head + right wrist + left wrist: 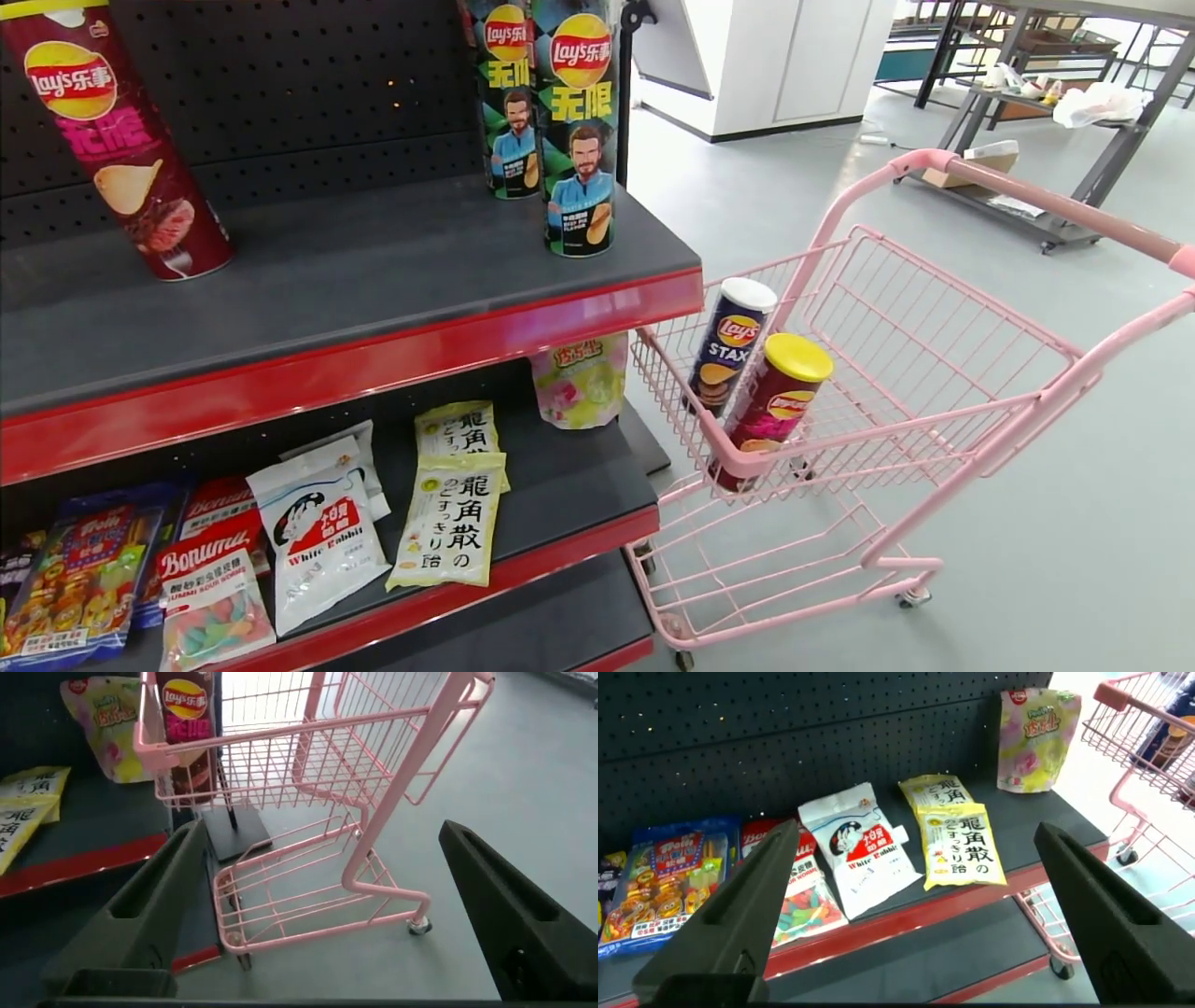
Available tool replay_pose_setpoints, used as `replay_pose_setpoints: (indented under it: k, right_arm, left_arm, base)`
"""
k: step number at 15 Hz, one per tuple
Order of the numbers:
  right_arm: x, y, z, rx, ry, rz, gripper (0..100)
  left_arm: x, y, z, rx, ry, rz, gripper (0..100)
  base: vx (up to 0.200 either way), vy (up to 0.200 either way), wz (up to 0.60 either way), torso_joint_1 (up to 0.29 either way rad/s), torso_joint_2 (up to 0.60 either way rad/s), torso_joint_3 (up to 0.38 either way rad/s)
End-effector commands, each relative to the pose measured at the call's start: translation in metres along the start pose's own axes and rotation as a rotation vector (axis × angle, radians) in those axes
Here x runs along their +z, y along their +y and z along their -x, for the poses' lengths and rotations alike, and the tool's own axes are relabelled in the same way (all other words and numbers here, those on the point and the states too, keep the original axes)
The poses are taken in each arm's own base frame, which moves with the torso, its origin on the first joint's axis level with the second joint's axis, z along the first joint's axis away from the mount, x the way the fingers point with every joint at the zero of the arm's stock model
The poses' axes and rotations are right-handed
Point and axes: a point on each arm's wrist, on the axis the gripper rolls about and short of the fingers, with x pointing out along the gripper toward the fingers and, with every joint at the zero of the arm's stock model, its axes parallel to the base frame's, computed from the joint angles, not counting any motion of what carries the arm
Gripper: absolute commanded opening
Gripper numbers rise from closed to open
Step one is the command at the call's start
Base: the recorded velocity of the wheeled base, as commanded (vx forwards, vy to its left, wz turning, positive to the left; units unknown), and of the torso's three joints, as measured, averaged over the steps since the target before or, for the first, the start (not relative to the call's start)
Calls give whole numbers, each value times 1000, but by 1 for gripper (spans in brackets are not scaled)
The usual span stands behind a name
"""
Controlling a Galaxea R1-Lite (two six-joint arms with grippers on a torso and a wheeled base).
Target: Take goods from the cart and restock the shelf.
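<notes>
Dark grey shelf w/ red front edges (pixel 373 252) on left, grey floor (pixel 1074 551) on right. White cabinet (pixel 784 56) and metal-frame desks (pixel 1102 159) at back of rm.
Upper board: tall maroon crisp tube (pixel 131 149) far left, two green-black crisp tubes (pixel 579 140) at right end.
Lower board: flat sweet bags (pixel 322 532).
Pink wire cart (pixel 1046 199) just beside shelf end. In basket, near corner, tilted, side by side: dark blue crisp tube w/ white lid (pixel 733 345), maroon crisp tube w/ yellow lid (pixel 780 401).
Left pincer (pixel 915 831): fingers wide apart, empty, facing lower board.
Right pincer (pixel 320 826): wide apart, empty, above floor by cart.
</notes>
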Motion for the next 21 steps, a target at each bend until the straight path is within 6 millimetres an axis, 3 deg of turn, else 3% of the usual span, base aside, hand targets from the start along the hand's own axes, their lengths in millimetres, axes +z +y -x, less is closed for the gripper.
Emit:
replay_pose_setpoints:
  k: [1, 2, 3, 4, 5, 8, 12, 15, 18, 21]
  right_arm:
    - [78, 0, -11, 92, 2, -69, 100]
    - [120, 1, -31, 124, 29, -172, 100]
    - [138, 3, -48, 181, 66, -189, 100]
    - [141, 5, -60, 234, 111, -166, 100]
    - [135, 14, -101, 285, 209, -125, 100]
    - [108, 26, -175, 283, 315, -161, 100]
    - [77, 43, -227, 364, 485, -170, 100]
    - [54, 61, -266, 411, 463, -152, 100]
    - [46, 75, -298, 428, 442, -145, 100]
    - [46, 81, -314, 428, 433, -141, 100]
  left_arm:
    - [0, 0, 0, -3, 0, -1, 100]
    - [0, 0, 0, -3, 0, -1, 100]
    - [0, 0, 0, -3, 0, -1, 100]
    - [0, 0, 0, -2, 0, -1, 100]
    - [0, 0, 0, 0, 0, -1, 100]
    - [0, 0, 0, -2, 0, -1, 100]
    - [0, 0, 0, 0, 0, -1, 100]
    - [0, 0, 0, 0, 0, -1, 100]
    - [0, 0, 0, 0, 0, -1, 100]
    - [0, 0, 0, 0, 0, -1, 100]
  base:
    - [0, 0, 0, 0, 0, 0]
    - [0, 0, 0, 0, 0, 0]
    - [0, 0, 0, 0, 0, 0]
    - [0, 0, 0, 0, 0, 0]
    - [0, 0, 0, 0, 0, 0]
    - [0, 0, 0, 0, 0, 0]
    - [0, 0, 0, 0, 0, 0]
    - [0, 0, 0, 0, 0, 0]
    - [0, 0, 0, 0, 0, 0]
    - [0, 0, 0, 0, 0, 0]
